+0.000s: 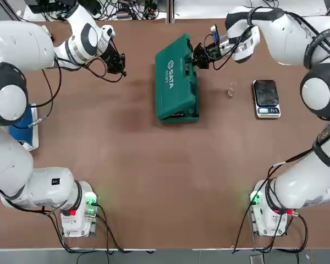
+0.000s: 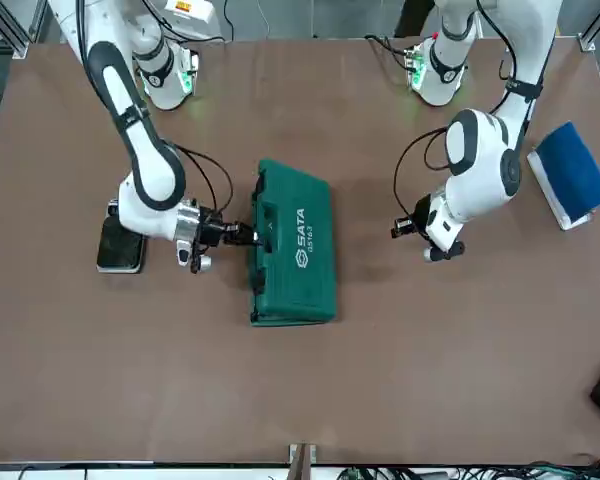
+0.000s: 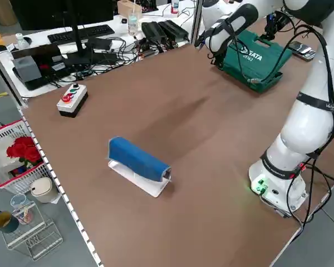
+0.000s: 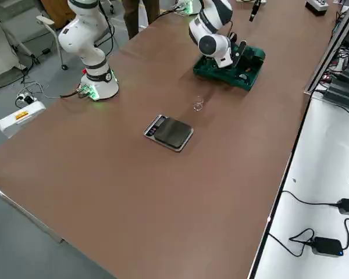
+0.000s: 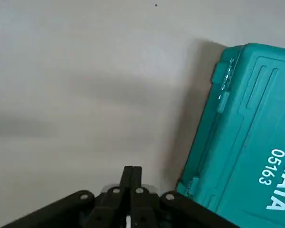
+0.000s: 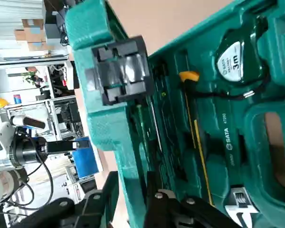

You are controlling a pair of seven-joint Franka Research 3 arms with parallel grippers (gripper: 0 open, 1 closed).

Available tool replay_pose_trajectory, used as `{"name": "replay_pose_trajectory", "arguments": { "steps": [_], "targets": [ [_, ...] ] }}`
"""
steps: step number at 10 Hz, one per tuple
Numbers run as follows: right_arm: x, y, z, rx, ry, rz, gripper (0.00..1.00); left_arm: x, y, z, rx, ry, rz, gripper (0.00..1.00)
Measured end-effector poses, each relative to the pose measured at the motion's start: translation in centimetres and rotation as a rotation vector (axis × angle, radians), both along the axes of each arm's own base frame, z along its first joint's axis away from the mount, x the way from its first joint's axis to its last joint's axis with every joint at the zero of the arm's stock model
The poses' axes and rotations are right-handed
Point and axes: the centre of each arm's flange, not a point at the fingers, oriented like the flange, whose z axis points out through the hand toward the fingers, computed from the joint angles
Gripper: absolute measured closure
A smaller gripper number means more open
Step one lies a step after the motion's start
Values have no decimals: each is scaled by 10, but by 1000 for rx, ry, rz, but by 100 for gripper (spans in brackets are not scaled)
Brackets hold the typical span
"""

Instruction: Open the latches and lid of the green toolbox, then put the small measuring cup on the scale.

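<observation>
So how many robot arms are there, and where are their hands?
2. The right gripper is at the handle edge of the green toolbox, lifting its lid. The left gripper hovers over the table on the toolbox's other side.

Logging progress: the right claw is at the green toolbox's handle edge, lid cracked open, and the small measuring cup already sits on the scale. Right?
Not quite. The small measuring cup stands on the table between the green toolbox and the scale, whose platform is bare, as the top view shows. The right claw is indeed at the toolbox's handle edge, lid cracked open.
</observation>
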Motion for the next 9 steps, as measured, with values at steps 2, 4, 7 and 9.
{"name": "replay_pose_trajectory", "arguments": {
  "steps": [2,4,7,9],
  "targets": [
    [-14,27,3,-21,30,-14,66,0,-1,0,0,0,-2,99],
    [-20,43,15,-21,58,-37,60,-2,-9,-2,1,-13,-10,99],
    [-27,61,37,2,97,-49,49,-6,-28,-17,0,-31,-45,99],
    [-29,71,48,10,112,-65,41,-3,-25,-16,-27,-57,-79,99]
  ]
}}
